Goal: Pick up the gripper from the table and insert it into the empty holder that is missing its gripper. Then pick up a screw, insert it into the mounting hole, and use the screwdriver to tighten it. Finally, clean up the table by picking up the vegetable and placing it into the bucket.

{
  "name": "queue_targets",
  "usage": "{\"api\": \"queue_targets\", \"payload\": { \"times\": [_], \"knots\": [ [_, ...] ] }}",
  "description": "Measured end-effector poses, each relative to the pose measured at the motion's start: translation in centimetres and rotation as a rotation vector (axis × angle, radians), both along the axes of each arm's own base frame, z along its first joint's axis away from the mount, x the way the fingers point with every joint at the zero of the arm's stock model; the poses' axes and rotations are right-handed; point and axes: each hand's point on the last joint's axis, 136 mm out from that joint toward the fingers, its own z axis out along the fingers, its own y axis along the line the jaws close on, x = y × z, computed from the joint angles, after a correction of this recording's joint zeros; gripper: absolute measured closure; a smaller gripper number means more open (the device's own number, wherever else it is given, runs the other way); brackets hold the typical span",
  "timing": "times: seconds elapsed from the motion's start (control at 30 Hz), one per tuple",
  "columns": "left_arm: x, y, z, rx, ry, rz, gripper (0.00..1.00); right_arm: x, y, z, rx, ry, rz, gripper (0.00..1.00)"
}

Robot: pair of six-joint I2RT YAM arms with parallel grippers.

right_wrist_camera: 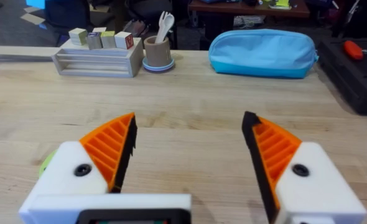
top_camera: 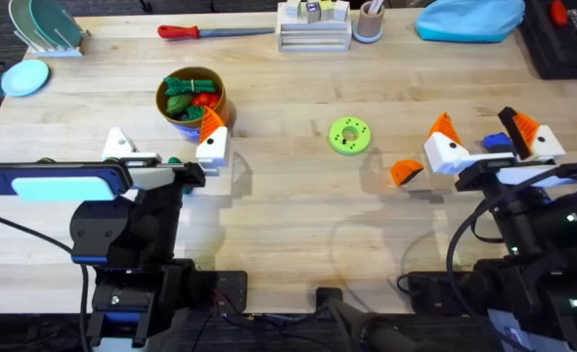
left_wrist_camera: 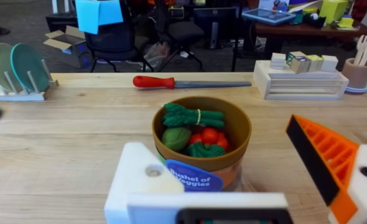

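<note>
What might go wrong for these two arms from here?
The loose orange gripper lies right beside the right gripper, so an arm movement might knock it away. The left gripper has one bare white holder and hovers near the bucket; lowering carelessly might bump it.

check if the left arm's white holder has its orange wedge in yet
Not yet. The bare white plastic holder block shows an open screw hole, while the loose orange ribbed wedge fingertip lies on the wooden table.
</note>
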Motion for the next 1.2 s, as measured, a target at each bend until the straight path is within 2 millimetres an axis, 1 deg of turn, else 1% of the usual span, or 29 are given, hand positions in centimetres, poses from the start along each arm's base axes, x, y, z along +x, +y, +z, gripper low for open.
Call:
{"api": "queue_targets", "payload": {
  "times": [0.47,0.53,0.6,0.67,0.73,0.8,0.83,0.9,0.97,1.03,1.13,1.2],
  "knots": [
    [0.0,0.0,0.0,0.000,0.000,0.000,0.008,0.0,0.0,-0.2,0.000,0.007,0.000,0.010],
    [-0.1,0.0,-0.3,-0.005,0.020,0.001,0.008,-0.1,0.0,-0.3,0.004,0.024,-0.001,0.010],
    [-0.4,0.1,-0.6,-0.007,0.068,0.007,0.008,-0.6,0.1,-0.5,0.016,0.081,0.002,0.010],
    [-1.0,0.5,0.3,-0.020,0.113,0.032,0.008,-1.5,0.1,-1.2,0.023,0.175,0.000,0.010],
    [-2.0,1.1,2.3,-0.042,0.147,0.067,0.008,-2.3,0.1,-1.2,0.027,0.249,-0.002,0.010],
    [-3.2,1.6,4.3,-0.071,0.201,0.102,0.008,-2.9,0.1,-0.1,0.029,0.295,-0.003,0.010],
    [-3.8,1.8,5.2,-0.086,0.242,0.118,0.009,-3.3,0.1,0.9,0.030,0.321,-0.003,0.010],
    [-4.8,2.1,6.1,-0.113,0.340,0.145,0.009,-3.8,0.1,2.9,0.029,0.359,-0.003,0.010],
    [-5.4,2.2,6.1,-0.140,0.456,0.168,0.008,-4.1,0.1,4.5,0.021,0.397,-0.002,0.010],
    [-5.7,2.1,5.7,-0.164,0.564,0.181,0.008,-4.1,0.1,5.8,0.014,0.432,0.000,0.009],
    [-5.0,1.5,5.3,-0.198,0.654,0.163,0.008,-3.8,0.1,7.1,0.007,0.458,0.002,0.010],
    [-4.5,1.0,4.9,-0.216,0.692,0.143,0.008,-3.6,0.1,7.4,0.004,0.466,0.003,0.010]
  ]
}}
